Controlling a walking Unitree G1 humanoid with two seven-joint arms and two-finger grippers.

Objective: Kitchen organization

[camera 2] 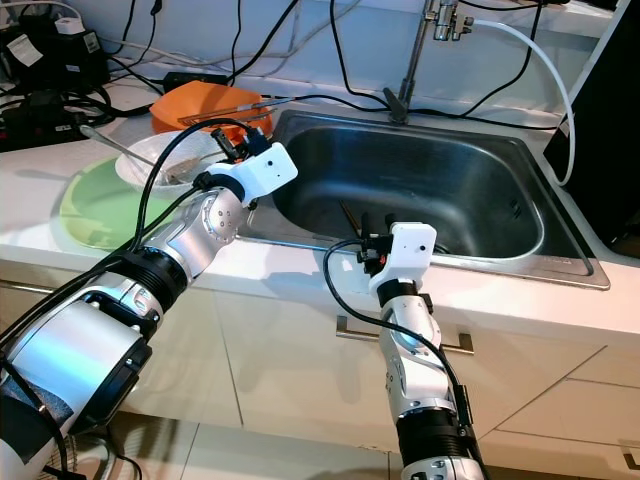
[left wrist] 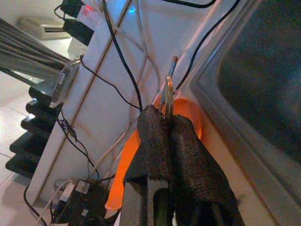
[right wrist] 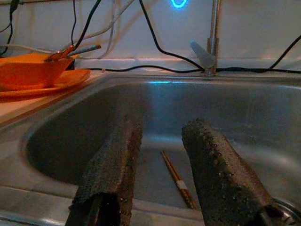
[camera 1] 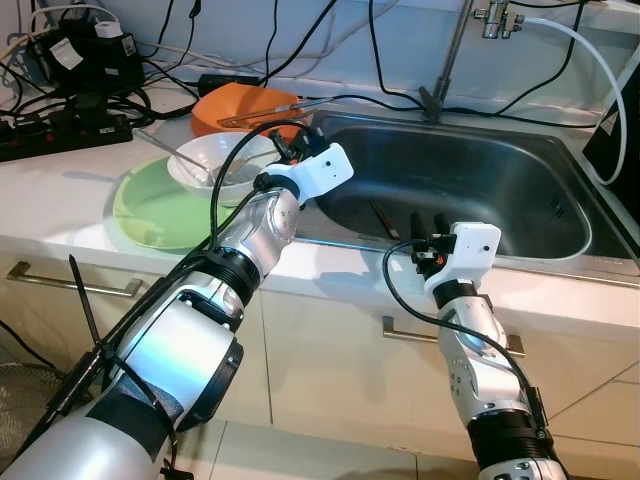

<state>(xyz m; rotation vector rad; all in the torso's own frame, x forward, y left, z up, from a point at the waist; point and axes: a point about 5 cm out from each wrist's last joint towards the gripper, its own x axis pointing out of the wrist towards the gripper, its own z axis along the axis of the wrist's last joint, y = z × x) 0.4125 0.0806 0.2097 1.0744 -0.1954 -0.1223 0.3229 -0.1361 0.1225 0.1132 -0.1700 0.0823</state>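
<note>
Left gripper [left wrist: 169, 123] — clamped on thin metal utensil above orange bowl [camera 1: 245, 105]. Right gripper [right wrist: 162, 165] — fingers apart over sink [camera 1: 520, 165], chopsticks [right wrist: 178, 180] lying on its floor. Risk: thin utensil slipping from the pads during transfer.

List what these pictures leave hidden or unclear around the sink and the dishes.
- Thin utensil pinched in the left gripper: its lower end is hidden by the black fingers, type unclear.
- Steel sink: near floor hidden behind the right gripper.
- Brown chopsticks: count unclear.
- White bowl: contents blocked by cable.
</note>
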